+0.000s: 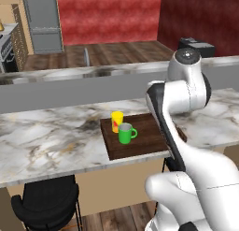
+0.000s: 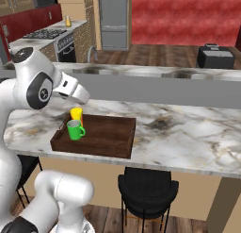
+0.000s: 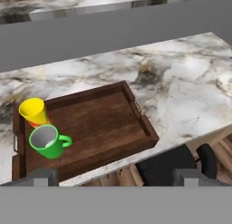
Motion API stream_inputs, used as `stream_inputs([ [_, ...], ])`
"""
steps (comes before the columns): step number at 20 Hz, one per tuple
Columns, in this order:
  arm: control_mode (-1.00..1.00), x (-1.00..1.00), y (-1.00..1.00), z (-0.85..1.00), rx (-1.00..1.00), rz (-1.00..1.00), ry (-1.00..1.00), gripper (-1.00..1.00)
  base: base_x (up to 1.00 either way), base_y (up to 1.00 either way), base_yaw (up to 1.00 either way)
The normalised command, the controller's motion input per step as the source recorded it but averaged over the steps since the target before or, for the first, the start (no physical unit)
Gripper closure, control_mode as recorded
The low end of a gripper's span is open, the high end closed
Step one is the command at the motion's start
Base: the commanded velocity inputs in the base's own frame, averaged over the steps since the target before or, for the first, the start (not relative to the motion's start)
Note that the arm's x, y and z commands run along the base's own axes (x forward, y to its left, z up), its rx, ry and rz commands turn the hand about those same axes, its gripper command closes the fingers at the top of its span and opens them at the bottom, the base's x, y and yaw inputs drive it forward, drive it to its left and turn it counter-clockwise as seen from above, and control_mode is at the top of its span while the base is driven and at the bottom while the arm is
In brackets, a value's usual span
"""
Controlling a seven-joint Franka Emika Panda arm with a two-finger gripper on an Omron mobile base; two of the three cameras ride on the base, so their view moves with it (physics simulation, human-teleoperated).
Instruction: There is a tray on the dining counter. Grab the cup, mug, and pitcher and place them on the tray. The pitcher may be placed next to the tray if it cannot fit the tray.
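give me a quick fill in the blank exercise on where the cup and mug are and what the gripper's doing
1. The yellow cup and the green mug both stand inside the ____.
2. The tray rests on the marble dining ____.
3. The gripper is ____ and holds nothing.
4. A black ____ stands below the counter edge.

Missing words: tray; counter; open; stool

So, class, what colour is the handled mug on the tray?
Bright green, grey inside; the mug shows best in the hand view.
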Motion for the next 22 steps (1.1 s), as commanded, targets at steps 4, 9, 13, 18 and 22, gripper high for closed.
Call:
stream_inputs([
  [4, -1.0, -0.84, 0.0, 0.02, 0.0, 0.15, -0.02, -1.0, 0.0, 0.0, 0.0],
  [9, -1.0, -0.5, 0.0, 0.18, 0.0, 0.09, 0.0, -1.0, 0.0, 0.0, 0.0],
  [13, -1.0, -0.15, 0.0, 0.38, 0.0, 0.04, 0.01, -1.0, 0.0, 0.0, 0.0],
  [18, -1.0, -0.11, -0.04, 0.38, 0.0, 0.04, 0.01, -1.0, 0.0, 0.0, 0.0],
  [22, -1.0, -0.04, -0.14, 0.25, 0.0, 0.05, 0.0, -1.0, 0.0, 0.0, 0.0],
])
